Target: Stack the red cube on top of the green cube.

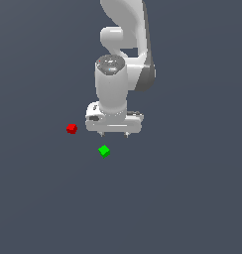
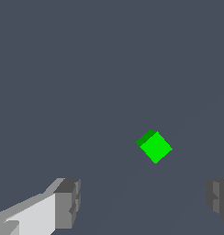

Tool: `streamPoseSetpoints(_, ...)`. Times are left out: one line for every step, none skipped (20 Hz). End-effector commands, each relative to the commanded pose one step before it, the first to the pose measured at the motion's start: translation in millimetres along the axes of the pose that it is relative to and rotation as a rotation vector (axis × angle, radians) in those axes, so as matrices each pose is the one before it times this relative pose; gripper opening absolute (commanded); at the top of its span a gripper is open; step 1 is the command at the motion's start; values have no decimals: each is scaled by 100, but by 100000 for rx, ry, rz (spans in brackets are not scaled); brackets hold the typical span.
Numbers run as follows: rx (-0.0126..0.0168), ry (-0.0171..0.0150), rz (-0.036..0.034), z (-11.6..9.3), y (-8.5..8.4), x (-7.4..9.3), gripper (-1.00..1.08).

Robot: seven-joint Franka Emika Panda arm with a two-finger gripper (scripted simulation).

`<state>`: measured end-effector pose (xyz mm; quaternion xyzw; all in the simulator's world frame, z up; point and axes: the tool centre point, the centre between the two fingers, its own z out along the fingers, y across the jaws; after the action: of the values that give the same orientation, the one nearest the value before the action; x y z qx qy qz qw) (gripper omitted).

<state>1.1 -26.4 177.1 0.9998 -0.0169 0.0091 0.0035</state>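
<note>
The gripper (image 1: 114, 134) is held above the grey floor (image 1: 192, 198) with its fingers (image 2: 68, 202) spread wide apart, and nothing is gripped between them. The red cube (image 1: 71, 129) is seen off to the gripper's side, towards the exterior view's left. The green cube (image 1: 104, 151) is found near the fingertips, apart from both them and the red cube.

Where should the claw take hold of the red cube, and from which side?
Come from straight above the red cube and close the claw on two opposite flat side faces. It sits alone on the floor, apart from the green cube, so its sides are free.
</note>
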Motion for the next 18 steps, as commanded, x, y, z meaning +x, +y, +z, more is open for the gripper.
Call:
streamPoseSetpoints(0,0,0,0,1,0,100)
streamPoseSetpoints(0,0,0,12,20,-16,100)
streamPoseSetpoints(1,-9,97,41,121,-48,100)
streamPoseSetpoints(3,-10,97,65,161,-81,100)
streamPoseSetpoints(5,-16,154,92,238,-114,100)
streamPoseSetpoints(6,-21,206,120,313,-148,100)
streamPoseSetpoints(7,-24,238,148,377,-183,100)
streamPoseSetpoints(8,-31,299,179,461,-219,100)
streamPoseSetpoints(9,-36,350,210,541,-258,100)
streamPoseSetpoints(10,-42,406,243,627,-299,100)
streamPoseSetpoints(11,-48,466,279,720,-342,100)
streamPoseSetpoints(12,-54,518,314,807,-385,100)
streamPoseSetpoints(13,-60,579,348,897,-425,100)
streamPoseSetpoints(13,-66,629,380,978,-463,100)
streamPoseSetpoints(13,-71,676,410,1054,-499,100)
streamPoseSetpoints(12,-77,720,438,1126,-531,100)
streamPoseSetpoints(11,-82,764,465,1196,-561,100)
streamPoseSetpoints(10,-87,801,490,1257,-588,100)
